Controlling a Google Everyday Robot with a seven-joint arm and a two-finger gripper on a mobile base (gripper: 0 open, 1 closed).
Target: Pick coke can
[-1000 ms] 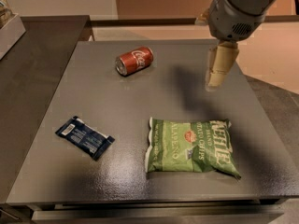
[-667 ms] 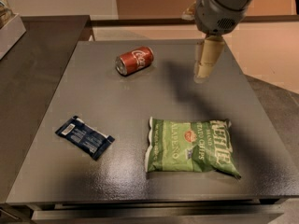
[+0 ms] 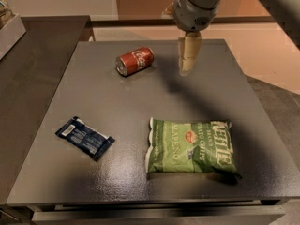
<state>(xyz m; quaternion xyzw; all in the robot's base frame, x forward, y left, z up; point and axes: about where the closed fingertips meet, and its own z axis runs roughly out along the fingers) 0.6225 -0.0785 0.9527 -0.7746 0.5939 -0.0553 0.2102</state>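
Note:
The coke can (image 3: 135, 61) is red with white script and lies on its side at the far middle of the dark grey table (image 3: 117, 102). Its silver end faces the front left. My gripper (image 3: 186, 68) hangs from the grey arm at the top of the camera view. It points down over the far part of the table, to the right of the can and apart from it, and holds nothing.
A green chip bag (image 3: 190, 146) lies flat at the front right. A dark blue packet (image 3: 85, 138) lies at the front left. A second dark counter (image 3: 33, 55) adjoins the table on the left.
My gripper has moved left across the far part of the table, closer to the can. The can, bag and packet have not moved.

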